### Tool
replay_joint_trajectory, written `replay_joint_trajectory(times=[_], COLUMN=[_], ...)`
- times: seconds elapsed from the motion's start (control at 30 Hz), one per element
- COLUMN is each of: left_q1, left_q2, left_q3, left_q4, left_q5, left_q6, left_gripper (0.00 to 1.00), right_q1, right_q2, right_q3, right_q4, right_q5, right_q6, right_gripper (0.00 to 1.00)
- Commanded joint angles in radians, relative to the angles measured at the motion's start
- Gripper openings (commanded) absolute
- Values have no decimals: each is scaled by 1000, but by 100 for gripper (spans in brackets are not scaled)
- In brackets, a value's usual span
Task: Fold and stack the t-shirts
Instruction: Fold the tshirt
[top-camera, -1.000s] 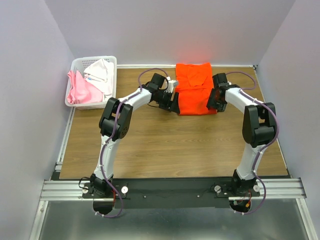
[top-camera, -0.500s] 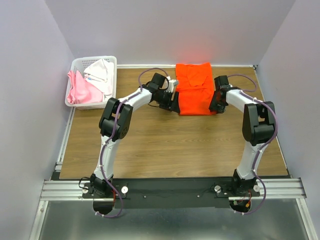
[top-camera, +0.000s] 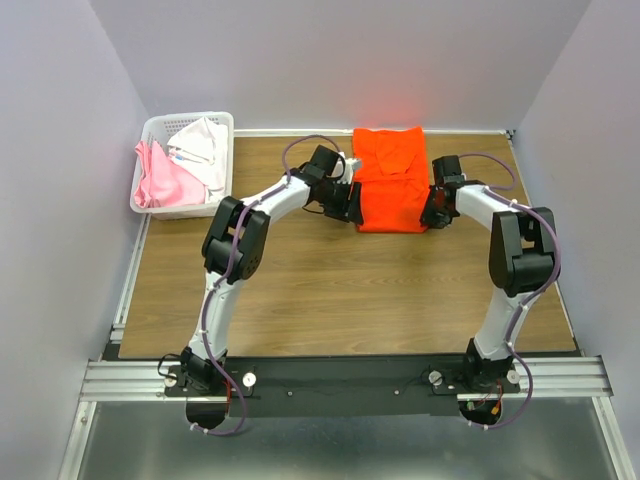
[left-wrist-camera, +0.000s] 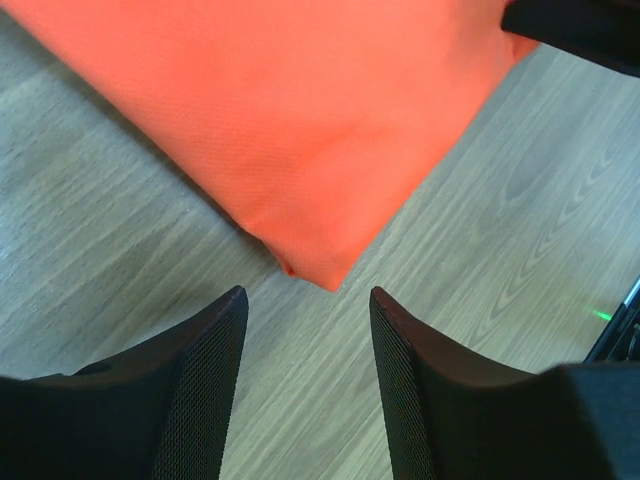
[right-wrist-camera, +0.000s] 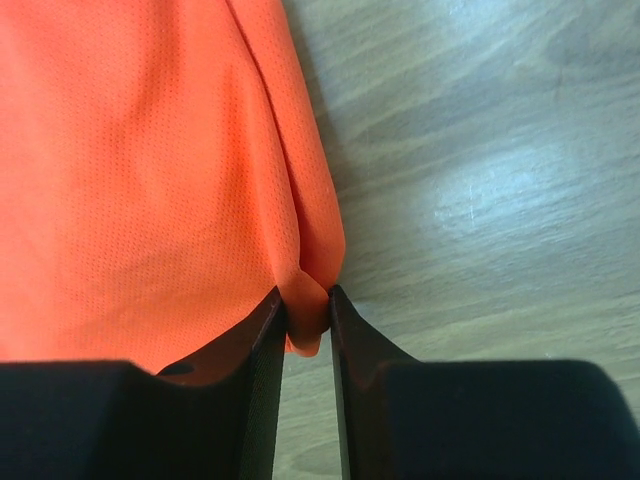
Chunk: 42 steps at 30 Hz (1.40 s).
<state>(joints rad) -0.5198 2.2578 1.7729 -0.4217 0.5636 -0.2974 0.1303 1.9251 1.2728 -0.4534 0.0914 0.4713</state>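
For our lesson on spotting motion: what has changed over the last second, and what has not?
Both arms edged slightly rightward. The right gripper pinches an edge of the orange t-shirt; the left gripper hangs open off its corner. The basket stayed put.

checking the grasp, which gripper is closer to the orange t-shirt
Right. The right gripper is shut on a fold at the edge of the orange t-shirt. The left gripper is open, with the shirt's corner just ahead of its fingertips and not gripped.
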Motion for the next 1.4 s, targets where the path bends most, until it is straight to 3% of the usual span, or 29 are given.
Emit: replay_joint_trajectory(times=[0.0,0.53,0.63,0.73,0.77,0.83,1.0,1.1,1.37], left_q1=[-12,-57,-65,-65,-65,-65,-59,-43,-11], left_q2=[39,75,75,77,75,68,46,13,-139], left_q3=[37,37,25,16,13,5,-3,-32,-136], left_q4=[-29,-63,-66,-78,-81,-84,-97,-107,-143], left_q5=[-39,-57,-73,-96,-111,-123,-160,-177,-166], left_q6=[-28,-51,-48,-43,-42,-40,-17,-8,30], left_gripper=[59,56,48,33,23,20,1,0,0], right_q1=[-3,-3,-3,-3,-3,-3,-3,-3,0], right_q2=[14,-6,-8,-9,-11,-17,-66,-116,-264], right_q3=[-61,-87,-89,-87,-89,-90,-105,-124,-153], right_q4=[-80,-82,-80,-80,-80,-82,-87,-103,-195], right_q5=[-42,-82,-85,-85,-85,-85,-116,-128,-156], right_q6=[1,-2,-3,-5,-5,-5,-5,6,13], right_gripper=[29,27,27,26,25,22,8,1,0])
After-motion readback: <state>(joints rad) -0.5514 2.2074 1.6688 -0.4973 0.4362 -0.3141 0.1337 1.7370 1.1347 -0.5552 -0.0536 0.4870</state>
